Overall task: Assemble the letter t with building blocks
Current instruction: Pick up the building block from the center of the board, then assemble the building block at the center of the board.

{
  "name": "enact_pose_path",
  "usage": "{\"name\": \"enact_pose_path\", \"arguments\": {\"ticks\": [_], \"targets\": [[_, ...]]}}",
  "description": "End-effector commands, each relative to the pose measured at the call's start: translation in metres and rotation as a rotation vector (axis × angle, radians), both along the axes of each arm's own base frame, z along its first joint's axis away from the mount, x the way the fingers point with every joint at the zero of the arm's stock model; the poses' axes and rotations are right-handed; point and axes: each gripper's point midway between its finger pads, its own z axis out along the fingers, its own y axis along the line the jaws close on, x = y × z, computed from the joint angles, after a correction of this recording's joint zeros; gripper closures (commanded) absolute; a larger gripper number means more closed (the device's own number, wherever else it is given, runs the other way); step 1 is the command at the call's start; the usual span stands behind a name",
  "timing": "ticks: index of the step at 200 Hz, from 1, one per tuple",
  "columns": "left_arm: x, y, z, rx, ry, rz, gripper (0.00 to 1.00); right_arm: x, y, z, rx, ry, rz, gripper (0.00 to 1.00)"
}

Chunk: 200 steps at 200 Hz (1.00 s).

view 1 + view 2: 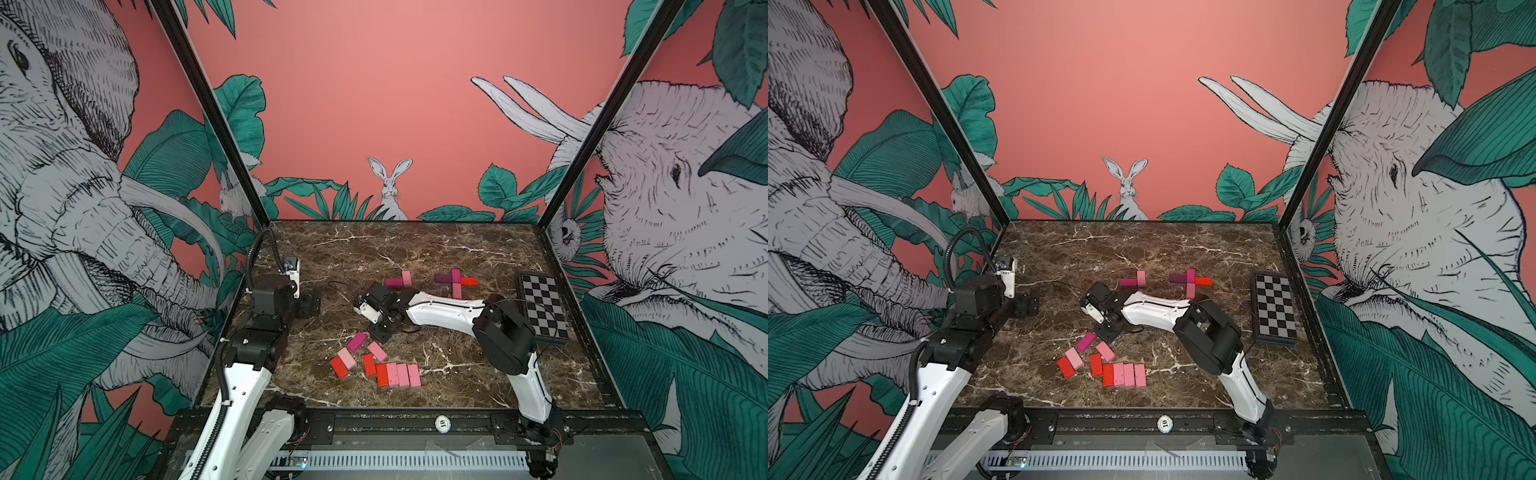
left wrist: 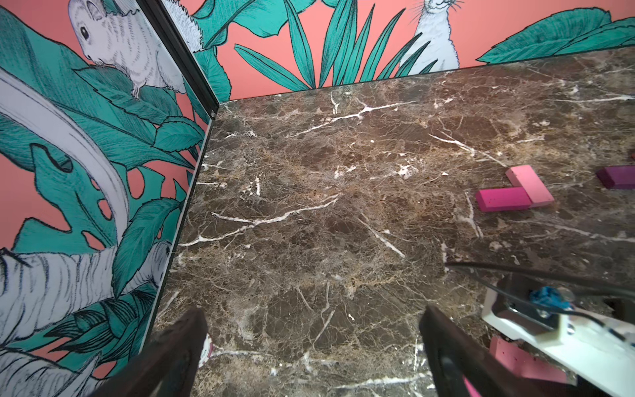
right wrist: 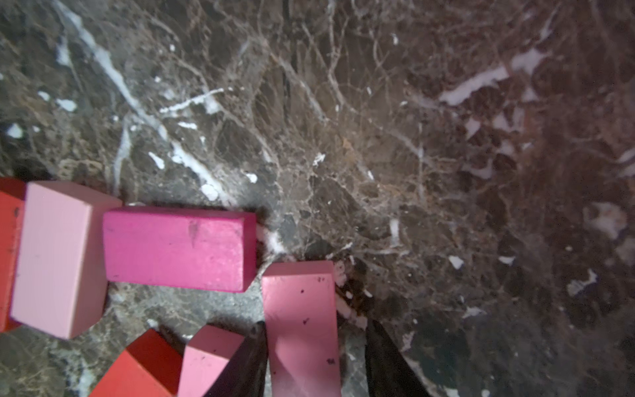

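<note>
Right jaws: low astride a pink block (image 3: 299, 326) at the far side of the loose pile (image 1: 369, 365); one finger (image 3: 245, 364) against its long side, a sliver of counter (image 3: 412, 172) showing before the other; gap narrow, no clamp yet, nothing lifted. Left jaws: spread wide over bare counter at the left side, empty. Just beside the pink block: a magenta block (image 3: 178, 249), a pale pink block (image 3: 56, 254), red blocks (image 3: 137, 371); nearer the front edge, a tidy row (image 1: 398, 375) of one red and three pink, long sides touching. Farther back, well apart from the pile: a cross (image 1: 456, 282) of dark purple, magenta, red and pink, reading as a t; to its left, a two-block start (image 1: 395, 282), magenta butted against the side of pink, an L so far. Judged stage: one letter apparently built, a second begun, its remaining pieces still to fetch. Blocks flat, domino-shaped, matt-painted, flecked with small dark marks; squared edges.
</note>
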Motion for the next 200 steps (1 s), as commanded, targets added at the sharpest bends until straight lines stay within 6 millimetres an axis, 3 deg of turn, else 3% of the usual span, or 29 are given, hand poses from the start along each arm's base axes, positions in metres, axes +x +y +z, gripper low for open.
{"name": "enact_pose_path", "arguments": {"ticks": [1,35,66,132,143,200], "targets": [[0.0,-0.004,0.002,-0.011,-0.024,-0.03,0.01,0.0,-0.003,-0.005,-0.041,-0.008,0.006,0.6],[-0.001,-0.015,0.004,-0.034,-0.036,-0.086,0.01,0.0,-0.013,-0.006,-0.072,-0.007,0.024,0.73],[-0.001,-0.021,0.004,-0.044,-0.035,-0.119,0.01,0.001,-0.03,0.006,-0.07,0.007,0.065,0.85],[-0.002,-0.053,0.0,-0.117,-0.007,-0.289,0.01,0.014,-0.096,0.043,-0.057,0.011,0.258,0.95],[-0.001,-0.055,0.0,-0.122,-0.006,-0.301,0.01,0.024,-0.105,0.048,-0.057,-0.035,0.288,1.0],[-0.009,-0.081,0.0,-0.184,-0.018,-0.457,0.03,0.084,-0.145,0.071,-0.151,-0.168,0.441,1.0]]}}
